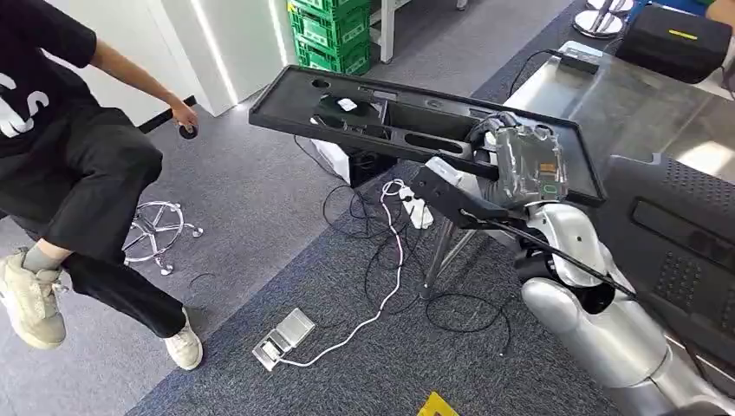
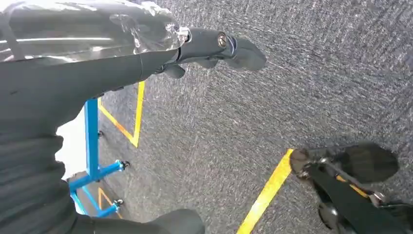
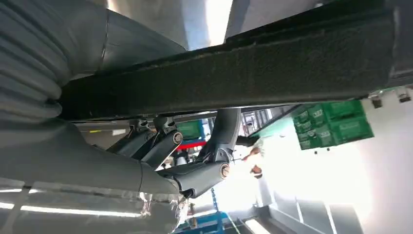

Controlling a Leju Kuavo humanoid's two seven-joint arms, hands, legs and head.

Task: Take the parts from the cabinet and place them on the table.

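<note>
— Part, long black tray-shaped panel: carried level in the air, well above the grey carpet, gripped at its near end by the right hand. Fingers curled over its edge.

— And the left hand?

— Hanging over the carpet, fingers close together, nothing held.

— Table?

— Just behind the part, glass top, black bag on its far end.

— Advice for the carrying?

— Probably best to keep the part level, turn slowly, mind the seated person beyond the part's far end, lower onto bare glass.
</note>
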